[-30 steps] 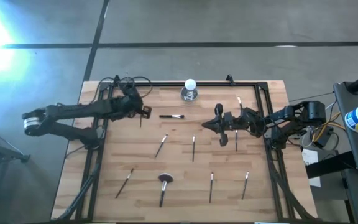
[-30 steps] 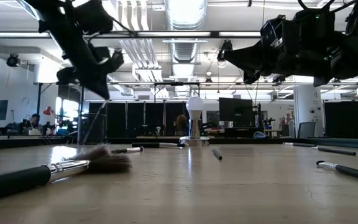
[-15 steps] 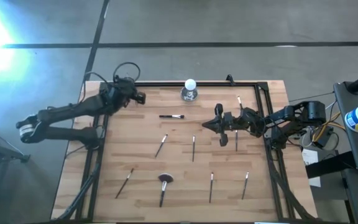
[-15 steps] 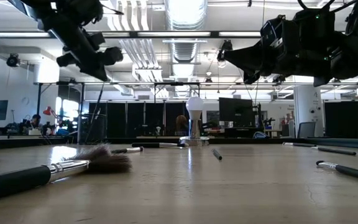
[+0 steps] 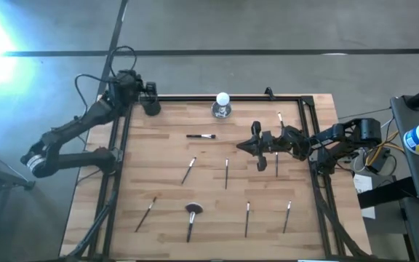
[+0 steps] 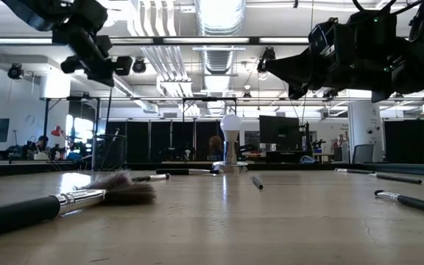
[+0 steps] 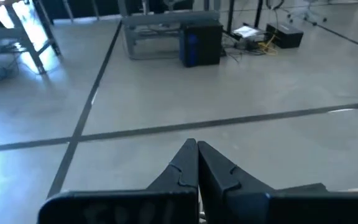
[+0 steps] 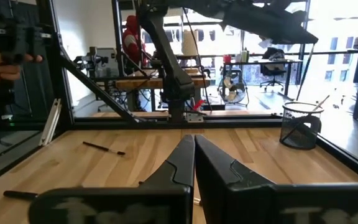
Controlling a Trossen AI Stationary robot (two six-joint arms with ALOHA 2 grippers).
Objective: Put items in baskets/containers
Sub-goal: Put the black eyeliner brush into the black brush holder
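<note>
Left gripper [image 5: 136,77], closed and empty, hangs above the mesh cup [image 8: 301,126] at upper left; the nearest brush [image 5: 201,136] lies crosswise, lower right. Right gripper [image 5: 247,145] is closed too.

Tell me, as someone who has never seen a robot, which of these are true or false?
1. A fluffy-headed brush lies flat on the table. True.
2. The white ball has tipped over on its side. False: it stands upright on its silvery base.
3. The right tool is gripping a brush. False: it hangs above the table, shut on nothing.
4. A thin brush sticks out of the black cup. True.
5. The left tool is wide open. False: its fingers are pressed together.
</note>
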